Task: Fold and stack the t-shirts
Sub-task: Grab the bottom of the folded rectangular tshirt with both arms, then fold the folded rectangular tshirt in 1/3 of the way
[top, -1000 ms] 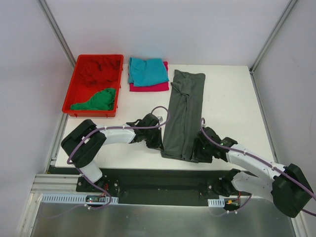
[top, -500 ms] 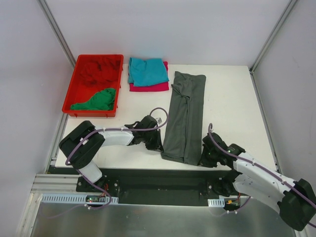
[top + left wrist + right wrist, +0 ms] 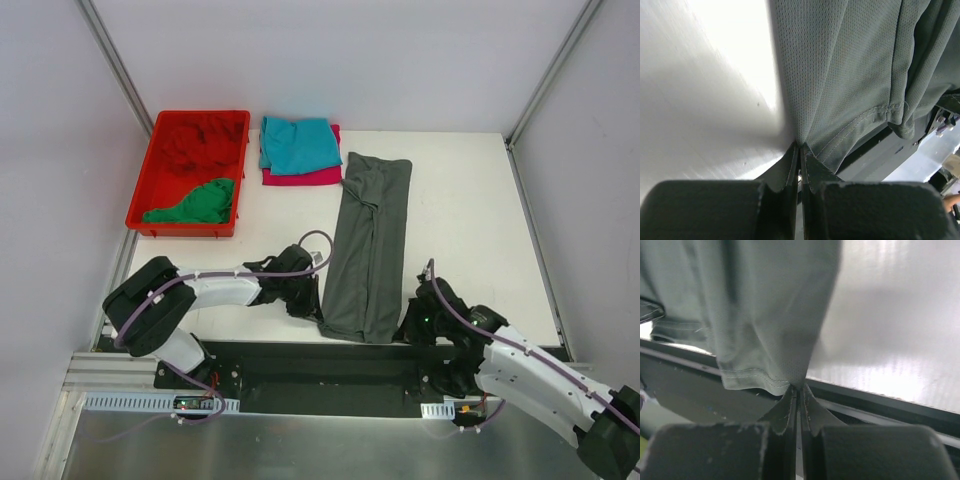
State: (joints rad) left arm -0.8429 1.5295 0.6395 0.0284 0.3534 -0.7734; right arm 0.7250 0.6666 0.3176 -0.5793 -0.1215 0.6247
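A dark grey t-shirt (image 3: 368,245) lies as a long narrow strip down the middle of the white table (image 3: 470,220), its hem at the near edge. My left gripper (image 3: 315,308) is shut on the hem's left corner (image 3: 812,142). My right gripper (image 3: 405,330) is shut on the hem's right corner (image 3: 790,377). A teal t-shirt (image 3: 298,145) lies folded on a magenta t-shirt (image 3: 305,177) at the back. A green t-shirt (image 3: 195,203) and a red t-shirt (image 3: 195,140) lie crumpled in the bin.
The red plastic bin (image 3: 140,205) stands at the back left of the table. A black frame rail (image 3: 330,365) runs along the table's near edge, just under the shirt's hem. Grey walls close in the left and right sides.
The right gripper shut on the hem's right corner. Both grippers moved toward the near edge, dragging the grey shirt nearer so that its hem now reaches the edge.
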